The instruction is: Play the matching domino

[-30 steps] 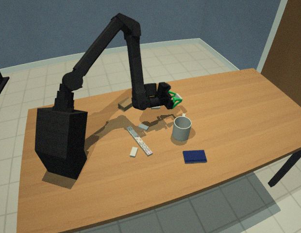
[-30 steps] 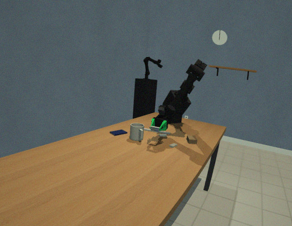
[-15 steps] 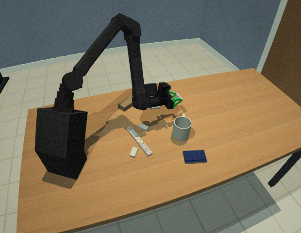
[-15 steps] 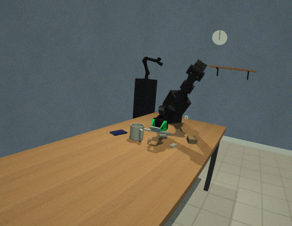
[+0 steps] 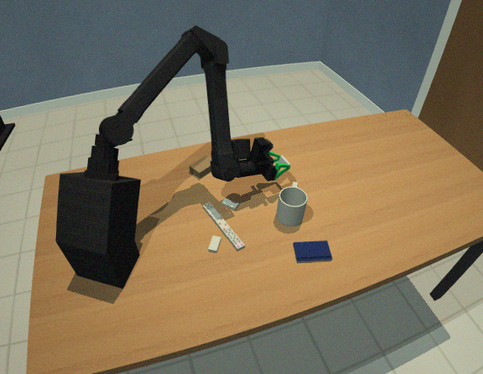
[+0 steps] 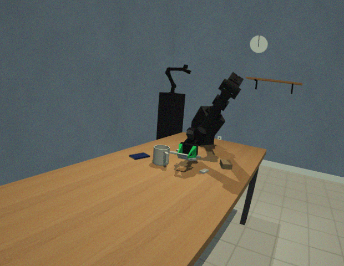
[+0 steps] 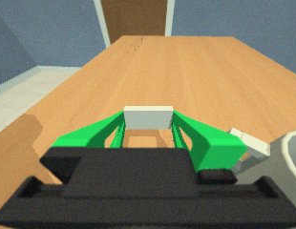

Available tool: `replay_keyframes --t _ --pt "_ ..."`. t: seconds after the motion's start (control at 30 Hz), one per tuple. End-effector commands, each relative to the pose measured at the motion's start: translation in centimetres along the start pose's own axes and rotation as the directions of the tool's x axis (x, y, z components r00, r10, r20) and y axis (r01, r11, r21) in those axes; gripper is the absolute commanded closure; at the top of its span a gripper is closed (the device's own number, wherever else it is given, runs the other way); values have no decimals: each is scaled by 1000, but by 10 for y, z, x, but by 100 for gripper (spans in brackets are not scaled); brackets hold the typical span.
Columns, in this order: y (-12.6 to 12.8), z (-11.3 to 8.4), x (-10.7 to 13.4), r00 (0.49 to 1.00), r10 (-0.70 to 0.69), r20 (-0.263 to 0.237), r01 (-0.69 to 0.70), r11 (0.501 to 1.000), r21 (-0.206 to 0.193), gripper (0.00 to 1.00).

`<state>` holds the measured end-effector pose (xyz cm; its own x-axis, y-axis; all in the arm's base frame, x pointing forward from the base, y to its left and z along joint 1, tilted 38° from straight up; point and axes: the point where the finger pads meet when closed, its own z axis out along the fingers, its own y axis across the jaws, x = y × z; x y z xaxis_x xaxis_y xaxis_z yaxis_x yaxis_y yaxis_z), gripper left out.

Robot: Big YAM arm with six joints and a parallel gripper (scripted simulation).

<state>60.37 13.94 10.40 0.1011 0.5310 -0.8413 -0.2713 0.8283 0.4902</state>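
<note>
My gripper (image 5: 283, 165) (image 6: 187, 154) (image 7: 148, 114), with green fingers, is shut on a pale domino (image 7: 148, 116) (image 5: 286, 161) and holds it level a little above the table, behind the grey mug. The domino's face does not show. The line of face-up dominoes (image 5: 224, 227) lies flat in front of the arm, running diagonally. One blank domino (image 5: 213, 243) lies left of the line's near end. Another (image 5: 230, 203) (image 6: 203, 170) lies in shadow right of its far end. The pale piece by the mug's far rim is its handle.
A grey mug (image 5: 290, 207) (image 6: 161, 154) (image 7: 293, 153) stands just in front of and right of the gripper. A blue book (image 5: 312, 251) (image 6: 139, 155) lies nearer the front edge. A brown block (image 5: 200, 167) (image 6: 225, 163) lies behind the arm's wrist.
</note>
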Motion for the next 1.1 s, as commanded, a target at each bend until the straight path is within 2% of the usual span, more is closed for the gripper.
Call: replay_keyframes --t 0.0,0.2,0.43,0.47,0.77,1.0,1.03,1.07 --pt "0 0 5 1000 -7 16 7 1000 -3 47" --pt "-1 0 18 999 -16 29 16 1000 -4 47" --pt "-1 0 18 999 -16 29 16 1000 -4 47" --pt "-2 -2 25 1000 -7 -11 7 1000 12 47" --pt "-2 -2 35 999 -16 28 16 1000 -4 47" --pt "-2 -2 35 999 -16 28 16 1000 -4 47" --pt "-4 -2 38 1000 -8 -19 8 1000 19 47" --pt "-4 -2 38 1000 -9 -14 9 1000 17 47"
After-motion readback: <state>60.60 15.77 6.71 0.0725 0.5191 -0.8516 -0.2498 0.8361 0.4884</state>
